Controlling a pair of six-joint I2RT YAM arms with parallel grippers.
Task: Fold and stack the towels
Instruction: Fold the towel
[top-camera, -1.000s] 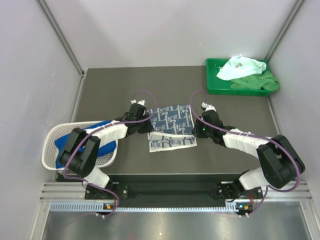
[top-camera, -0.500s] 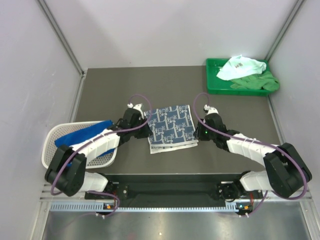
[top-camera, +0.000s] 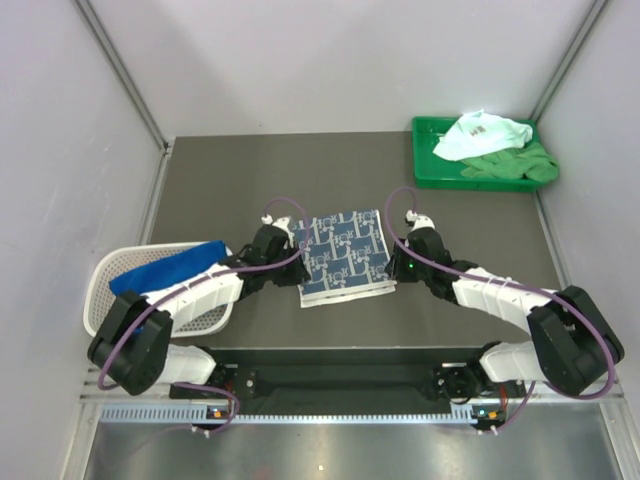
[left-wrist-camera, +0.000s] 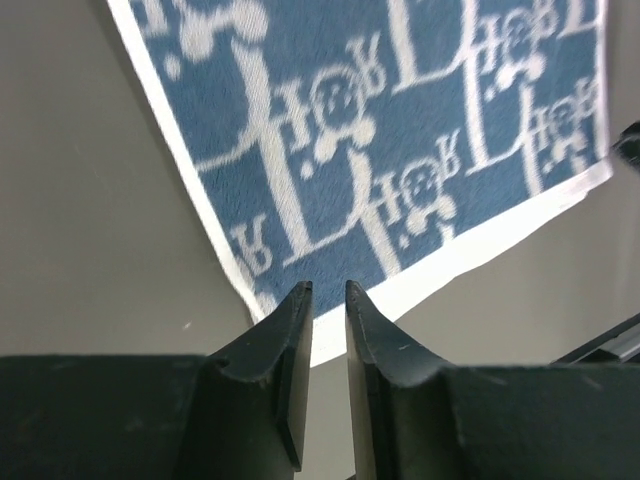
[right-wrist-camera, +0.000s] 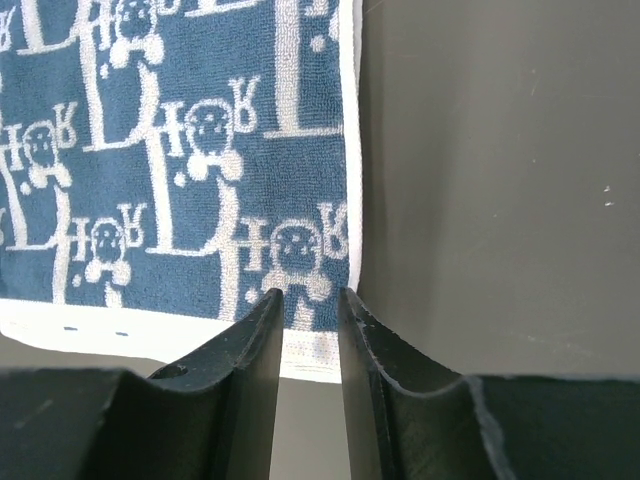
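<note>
A navy and white logo-print towel (top-camera: 345, 257) lies folded flat mid-table, a white edge showing along its near side. My left gripper (top-camera: 291, 256) sits at its near left corner, jaws a little apart and empty; the left wrist view shows the towel (left-wrist-camera: 380, 130) just past the gripper (left-wrist-camera: 328, 288). My right gripper (top-camera: 402, 257) sits at the towel's near right corner, jaws a little apart and empty; the right wrist view shows the towel (right-wrist-camera: 150, 150) beyond the gripper (right-wrist-camera: 310, 293). A royal blue towel (top-camera: 165, 270) lies in the basket. A mint towel (top-camera: 480, 133) and a green towel (top-camera: 515, 165) lie in the tray.
A white mesh basket (top-camera: 100, 305) stands at the near left, beside my left arm. A green plastic tray (top-camera: 425, 155) stands at the far right corner. Grey walls close in the table on three sides.
The towel's top layer, well short of the near edge a second ago, now lies drawn almost up to it. Both grippers have let go and sit at its near corners.
</note>
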